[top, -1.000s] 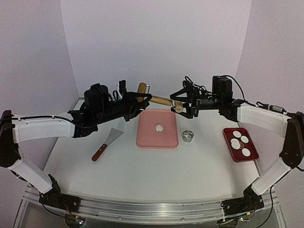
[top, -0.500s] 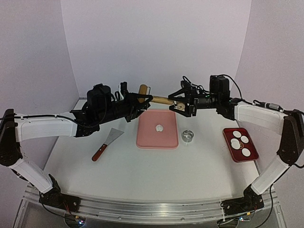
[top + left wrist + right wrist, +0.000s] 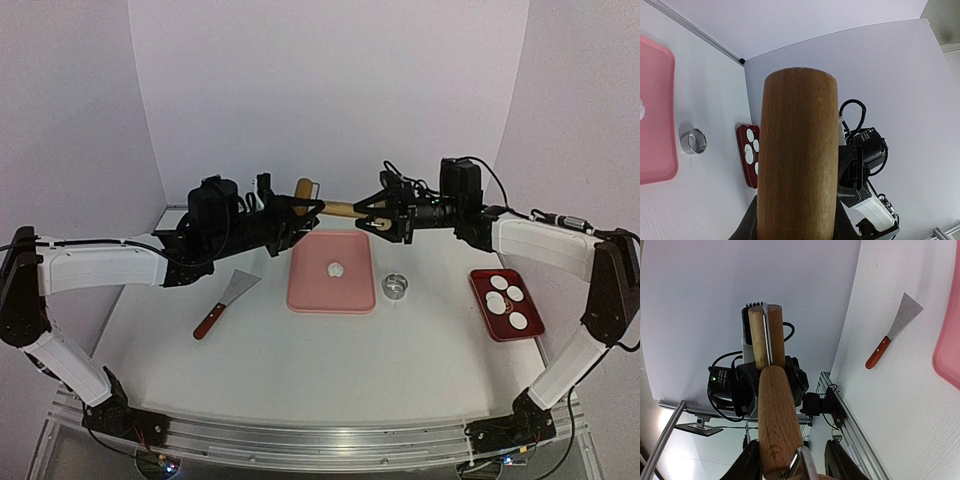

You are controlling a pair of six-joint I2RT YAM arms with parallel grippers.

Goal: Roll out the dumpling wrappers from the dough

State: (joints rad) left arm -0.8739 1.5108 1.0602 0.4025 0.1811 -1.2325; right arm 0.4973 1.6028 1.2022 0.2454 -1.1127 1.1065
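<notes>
A wooden rolling pin (image 3: 340, 209) hangs in the air over the back edge of the pink board (image 3: 310, 290), held between both arms. My left gripper (image 3: 300, 208) is shut on its thick roller (image 3: 797, 160), which fills the left wrist view. My right gripper (image 3: 378, 215) sits around the right end (image 3: 777, 425); one finger (image 3: 747, 465) touches it and the other finger (image 3: 837, 462) stands apart from it. The dough (image 3: 335, 269) is a small white lump in the middle of the board. Several round wrappers (image 3: 497, 299) lie in the red tray (image 3: 530, 305).
A metal ring cutter (image 3: 397, 287) stands just right of the board. A scraper (image 3: 228, 300) with a red-brown handle lies left of the board. The red tray is near the table's right edge.
My right gripper has slid further onto the pin's right end and its jaws have narrowed around it. The left arm and pin have shifted slightly right.
</notes>
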